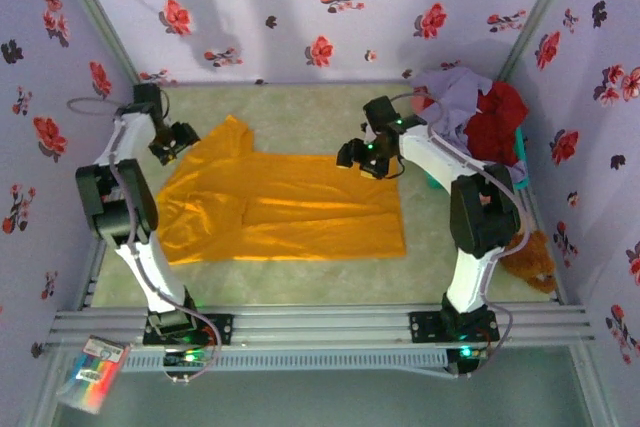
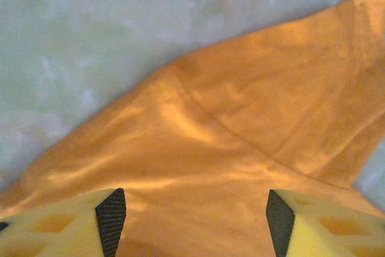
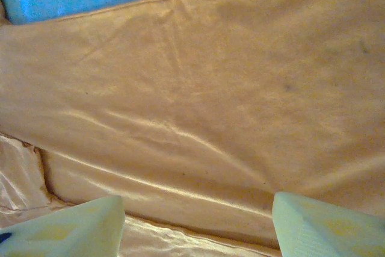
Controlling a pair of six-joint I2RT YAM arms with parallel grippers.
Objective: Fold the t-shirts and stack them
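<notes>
Top external is showing the large orange-yellow t-shirt (image 1: 290,212) lying spread flat across the middle of the table (image 1: 300,112), with the left gripper (image 1: 178,144) hanging over its far-left sleeve and the right gripper (image 1: 365,157) hanging over its far edge toward the right. The wrist views are showing each pair of fingers standing wide apart above the cloth, gripping nothing. At the far right, the lavender t-shirt (image 1: 455,97) and red t-shirt (image 1: 497,122) are sitting heaped on the teal basket (image 1: 522,152), and a crumpled orange-brown cloth is lying nearer, beside the right arm.
</notes>
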